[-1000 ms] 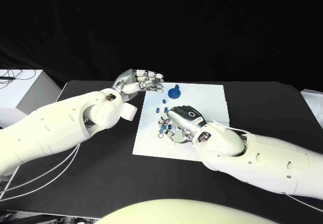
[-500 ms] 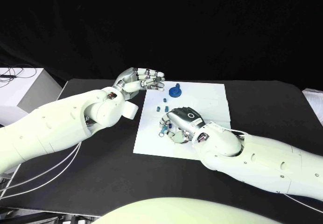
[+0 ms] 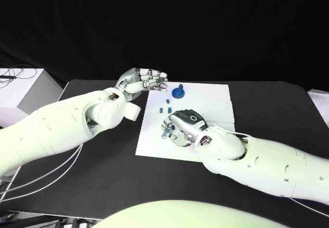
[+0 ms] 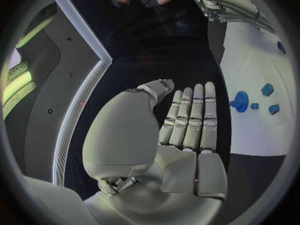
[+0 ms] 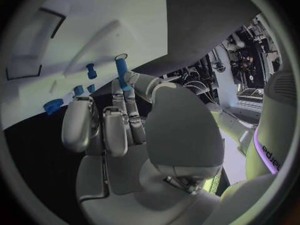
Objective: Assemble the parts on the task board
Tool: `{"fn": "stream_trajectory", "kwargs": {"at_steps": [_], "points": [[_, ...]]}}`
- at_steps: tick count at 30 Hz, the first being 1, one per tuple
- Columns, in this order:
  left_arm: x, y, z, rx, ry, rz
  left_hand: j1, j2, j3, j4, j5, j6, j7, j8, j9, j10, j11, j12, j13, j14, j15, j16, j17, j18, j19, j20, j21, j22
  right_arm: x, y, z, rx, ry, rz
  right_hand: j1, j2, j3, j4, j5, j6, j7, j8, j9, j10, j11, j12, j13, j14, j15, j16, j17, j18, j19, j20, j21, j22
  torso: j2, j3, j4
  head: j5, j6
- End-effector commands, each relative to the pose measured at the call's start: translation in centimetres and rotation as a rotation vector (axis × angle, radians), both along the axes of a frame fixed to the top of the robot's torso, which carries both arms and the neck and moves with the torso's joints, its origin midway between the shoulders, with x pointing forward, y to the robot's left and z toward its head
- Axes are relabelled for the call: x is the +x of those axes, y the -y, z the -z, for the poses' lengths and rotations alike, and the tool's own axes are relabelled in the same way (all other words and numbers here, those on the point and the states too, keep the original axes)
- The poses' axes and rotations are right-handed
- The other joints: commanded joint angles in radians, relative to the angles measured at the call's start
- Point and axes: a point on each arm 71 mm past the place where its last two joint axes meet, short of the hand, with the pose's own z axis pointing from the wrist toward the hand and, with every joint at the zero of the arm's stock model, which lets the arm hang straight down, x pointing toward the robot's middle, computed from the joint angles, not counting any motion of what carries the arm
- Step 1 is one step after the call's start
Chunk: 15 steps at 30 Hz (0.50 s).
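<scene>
The left hand (image 3: pixel 143 80) hangs over the black bench (image 3: pixel 274 102) just off the far left corner of the task board (image 3: pixel 209 102), palm turned sideways toward the robot. In the left wrist view its fingers (image 4: pixel 194 116) lie straight and side by side with nothing between them — released.

The right hand (image 3: pixel 184 126) reaches in over the near left part of the board, back of the hand up, fingers curled downward. In the right wrist view a slim blue peg (image 5: pixel 121 71) stands pinched between the thumb and the fingers (image 5: pixel 116 130), its upper end rising clear of them; the hand is grasping that part. In the head view the peg shows at the hand's fingertips.

Other parts lie on the board: a round blue knob (image 3: pixel 178 92) near the far edge, close to the left hand's fingertips, and a few small blue pieces (image 3: pixel 164 109) between the knob and the right hand. The right hand covers some of the board's left side — what lies beneath it cannot be told. A white box (image 3: pixel 24 90) sits off the bench's left end.
</scene>
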Motion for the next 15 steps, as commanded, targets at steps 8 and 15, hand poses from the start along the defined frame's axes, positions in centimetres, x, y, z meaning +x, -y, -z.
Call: {"fn": "stream_trajectory", "kwargs": {"at_steps": [8, 15], "points": [[-0.1, 0.2, -0.2, -0.014, 0.01, 0.007, -0.003, 0.006, -0.003, 0.002, -0.006, -0.001, 0.007, -0.003, -0.001, -0.003, 0.0, 0.001, 0.001, 0.002, 0.005, -0.004, 0.001, 0.002, 0.006, -0.002, -0.005, -0.001, -0.1, -0.2, 0.7, -0.024, -0.003, -0.011, 0.027, 0.031, 0.006, -0.002, 0.003, 0.005, 0.003, 0.005, 0.002, 0.054, -0.044, 0.008, 0.038, 0.052, -0.004, 0.001, 0.007, -0.007, 0.019, -0.01, -0.007, 0.027, 0.0, 0.0002, 0.0001, -0.001, -0.003], [-0.1, 0.2, -0.2, -0.015, 0.01, 0.008, -0.003, 0.006, -0.003, 0.002, -0.006, -0.001, 0.007, -0.003, -0.001, -0.003, 0.0, 0.001, 0.001, 0.002, 0.005, -0.004, 0.001, 0.002, 0.006, -0.002, -0.005, -0.001, -0.2, -0.4, 1.1, -0.032, -0.012, -0.012, 0.027, 0.031, 0.006, -0.002, 0.003, 0.005, 0.003, 0.005, 0.002, 0.054, -0.044, 0.008, 0.038, 0.052, -0.004, 0.001, 0.007, -0.007, 0.019, -0.01, -0.007, 0.027, 0.0, 0.0006, 0.0006, -0.001, -0.004]]}}
